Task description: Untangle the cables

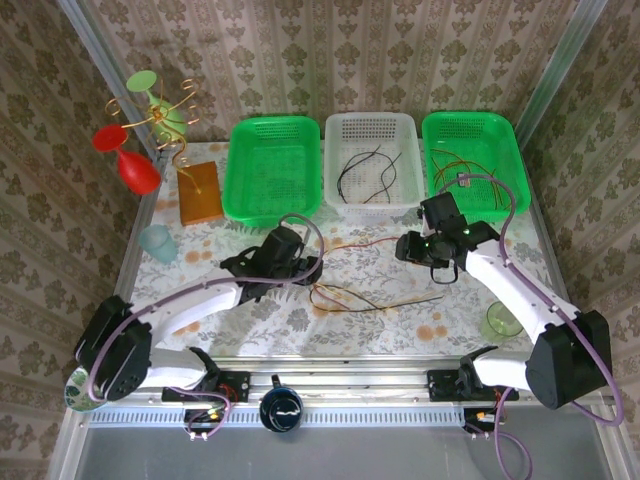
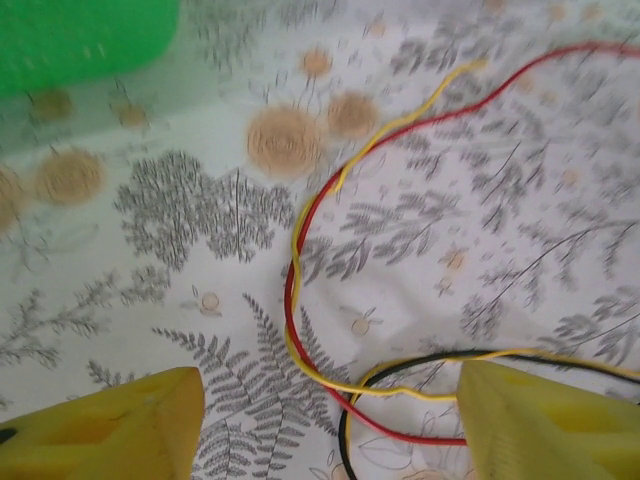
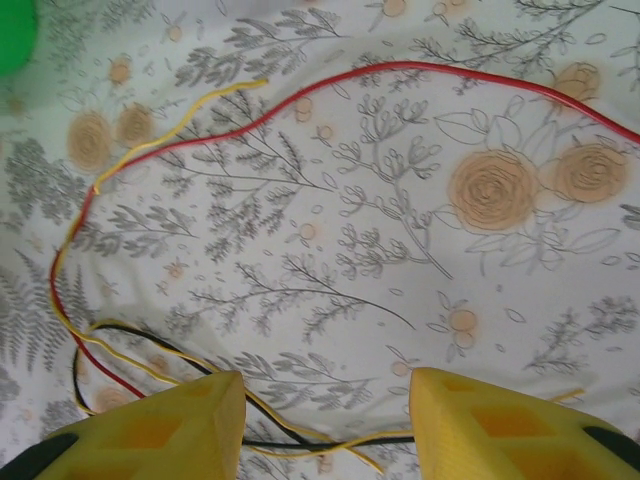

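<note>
A loose tangle of thin red, yellow and black cables (image 1: 345,297) lies on the flowered table between the arms. My left gripper (image 1: 300,270) hovers over its left end. In the left wrist view, the left gripper (image 2: 330,425) stands open, with the red cable (image 2: 289,304), yellow cable (image 2: 379,391) and black cable (image 2: 341,429) on the cloth between its yellow fingers. My right gripper (image 1: 425,250) is over the right side. That gripper (image 3: 325,425) is also open, and a black cable (image 3: 291,445) and a yellow one cross the gap low down. The red cable (image 3: 400,65) arcs away beyond.
Three baskets line the back: a green one (image 1: 272,170), a white one (image 1: 370,125) with a black cable inside, and another green basket (image 1: 470,125) holding more wires. An orange block (image 1: 200,192), a pale cup (image 1: 157,243) and a green cup (image 1: 500,322) stand at the sides.
</note>
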Robot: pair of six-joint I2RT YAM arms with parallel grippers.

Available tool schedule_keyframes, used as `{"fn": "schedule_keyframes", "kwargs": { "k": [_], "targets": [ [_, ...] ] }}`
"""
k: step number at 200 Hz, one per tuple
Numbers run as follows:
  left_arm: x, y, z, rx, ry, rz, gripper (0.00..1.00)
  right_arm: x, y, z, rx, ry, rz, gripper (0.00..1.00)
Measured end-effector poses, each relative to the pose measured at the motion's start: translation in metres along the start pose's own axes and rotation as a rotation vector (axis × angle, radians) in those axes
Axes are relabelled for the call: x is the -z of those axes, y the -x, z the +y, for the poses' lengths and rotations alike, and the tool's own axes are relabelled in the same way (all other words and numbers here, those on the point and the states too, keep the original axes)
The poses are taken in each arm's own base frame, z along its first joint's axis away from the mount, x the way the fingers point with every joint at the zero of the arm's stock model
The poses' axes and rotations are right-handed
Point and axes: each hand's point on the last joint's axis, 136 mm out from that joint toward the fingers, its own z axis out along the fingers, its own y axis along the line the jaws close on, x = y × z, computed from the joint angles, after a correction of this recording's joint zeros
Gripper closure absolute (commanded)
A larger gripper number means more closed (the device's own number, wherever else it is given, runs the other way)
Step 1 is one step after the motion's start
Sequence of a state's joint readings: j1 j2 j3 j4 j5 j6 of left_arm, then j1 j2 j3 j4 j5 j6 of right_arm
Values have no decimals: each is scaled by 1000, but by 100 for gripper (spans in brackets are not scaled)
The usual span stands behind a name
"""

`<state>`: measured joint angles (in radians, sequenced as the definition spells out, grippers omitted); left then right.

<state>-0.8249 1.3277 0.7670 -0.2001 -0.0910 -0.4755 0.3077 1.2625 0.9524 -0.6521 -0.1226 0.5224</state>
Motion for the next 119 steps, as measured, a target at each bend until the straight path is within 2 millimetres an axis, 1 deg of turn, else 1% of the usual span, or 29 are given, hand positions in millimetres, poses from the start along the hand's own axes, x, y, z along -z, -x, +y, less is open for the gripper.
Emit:
{"fn": "schedule_keyframes", "kwargs": {
  "k": [11, 26, 60, 98, 119],
  "targets": [
    [-10, -9, 2, 12, 19, 52, 37, 0, 4, 5, -6, 22, -16, 52],
    [-23, -16, 4, 31, 45, 112, 38, 0, 9, 10, -3, 45, -35, 51],
    [-44, -21, 1, 69, 65, 185, 40, 1, 13, 14, 3, 67, -52, 51],
    [-58, -30, 2, 89, 93, 244, 43, 6, 10, 14, 14, 77, -61, 50],
    [-60, -34, 4, 90, 100, 255, 43, 10, 10, 13, 19, 82, -75, 50]
  ]
}}
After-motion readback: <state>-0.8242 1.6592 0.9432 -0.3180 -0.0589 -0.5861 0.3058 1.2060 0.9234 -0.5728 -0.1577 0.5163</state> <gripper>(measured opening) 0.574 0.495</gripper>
